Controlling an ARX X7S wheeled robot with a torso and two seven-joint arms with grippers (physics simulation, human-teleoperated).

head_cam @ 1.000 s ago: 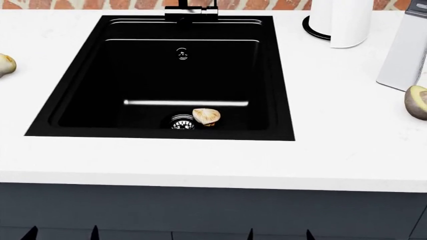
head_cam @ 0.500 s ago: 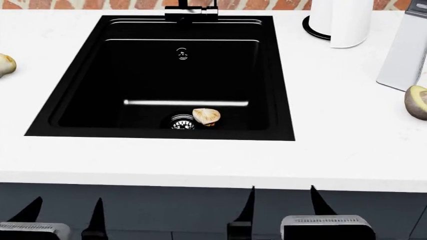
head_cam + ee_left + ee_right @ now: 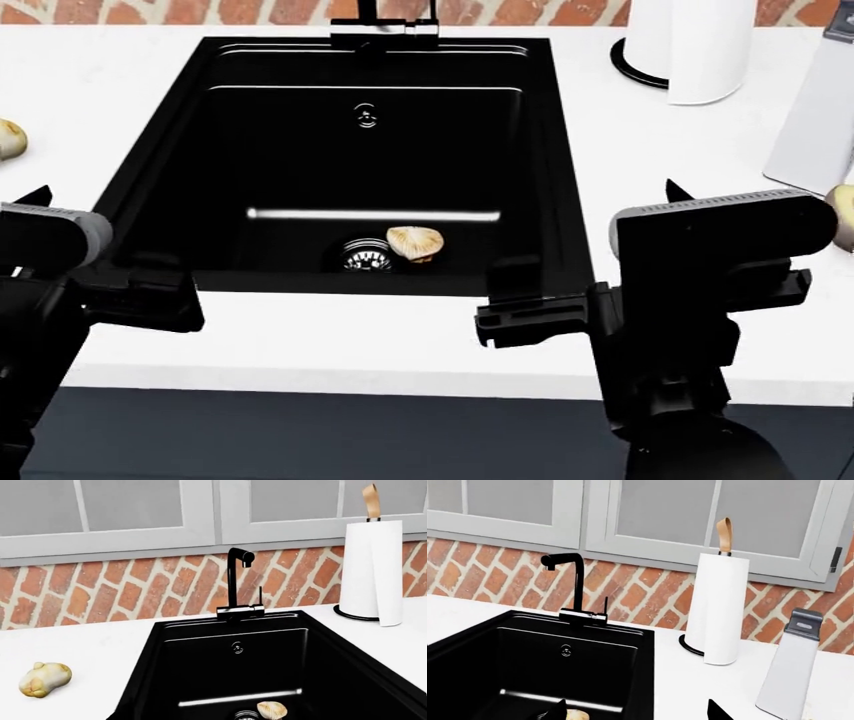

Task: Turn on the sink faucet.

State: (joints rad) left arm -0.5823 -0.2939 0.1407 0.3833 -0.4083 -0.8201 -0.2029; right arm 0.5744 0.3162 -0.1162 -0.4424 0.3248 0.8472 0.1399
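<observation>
The matte black sink faucet [image 3: 233, 580] stands upright at the back rim of the sink, with its thin lever handle [image 3: 260, 597] upright beside the base. It also shows in the right wrist view [image 3: 579, 582]; the head view shows only its base [image 3: 382, 30]. The black sink [image 3: 567, 150] holds a chrome drain strainer [image 3: 363, 253] and a beige ribbed shell-like item [image 3: 414, 240]. My left gripper [image 3: 96, 228] and right gripper [image 3: 594, 230] hover at the sink's near corners, far from the faucet. The right fingertips [image 3: 557, 710] are wide apart and empty. The left fingers do not show in the left wrist view.
A white paper towel roll [image 3: 694, 45] stands at the back right of the sink, with a pale grey upright block [image 3: 787, 675] further right. A beige lumpy item [image 3: 43, 679] lies on the white counter to the left. A brick wall and grey cabinets lie behind.
Both arms have risen from the bottom edge of the head view to the level of the sink's near rim. The sink's contents have not moved.
</observation>
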